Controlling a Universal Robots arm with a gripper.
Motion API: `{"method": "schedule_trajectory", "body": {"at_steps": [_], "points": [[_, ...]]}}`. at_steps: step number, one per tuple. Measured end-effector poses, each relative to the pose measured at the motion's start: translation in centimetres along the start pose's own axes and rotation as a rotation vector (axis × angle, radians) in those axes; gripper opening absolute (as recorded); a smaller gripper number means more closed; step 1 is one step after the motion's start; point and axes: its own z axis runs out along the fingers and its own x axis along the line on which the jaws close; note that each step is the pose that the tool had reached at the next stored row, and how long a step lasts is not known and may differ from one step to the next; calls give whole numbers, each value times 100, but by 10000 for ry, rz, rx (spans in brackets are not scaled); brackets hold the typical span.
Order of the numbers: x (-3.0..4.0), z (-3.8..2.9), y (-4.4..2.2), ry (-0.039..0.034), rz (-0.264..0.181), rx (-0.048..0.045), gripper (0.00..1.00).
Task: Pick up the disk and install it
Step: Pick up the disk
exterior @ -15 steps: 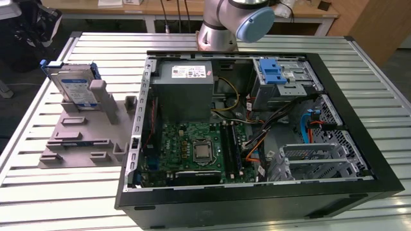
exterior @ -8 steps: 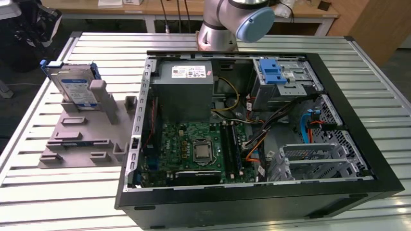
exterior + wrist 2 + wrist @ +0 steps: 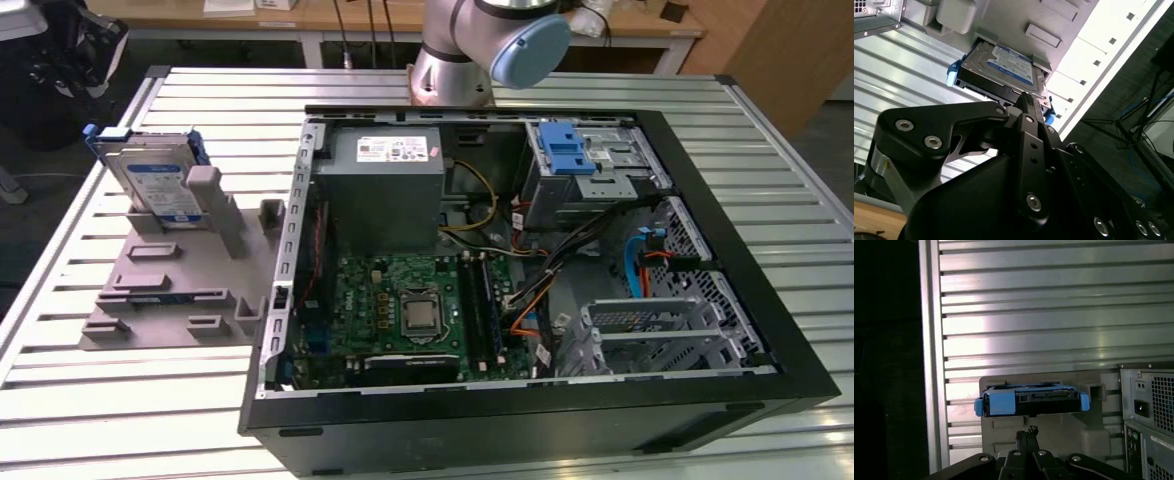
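One disk (image 3: 150, 180) stood on edge in the grey fixture (image 3: 174, 290), upper left of the exterior view, beside the open computer case (image 3: 534, 400). Gripper (image 3: 1026, 431) was clenched and empty, tips aimed at the disk's blue-railed edge, apart from it. My read: a clean grab needed jaws parted past the rails, centred, square approach. Arm base (image 3: 461, 60) sat top centre.

The silver, blue-railed disk (image 3: 151, 183) stands tilted on the grey fixture (image 3: 200, 275).
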Motion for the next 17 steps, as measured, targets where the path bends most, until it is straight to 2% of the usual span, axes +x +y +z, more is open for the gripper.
{"method": "schedule_trajectory", "body": {"at_steps": [8,17], "points": [[0,3,0,37,-881,-13,11],[0,3,-1,40,-923,-14,11]]}}
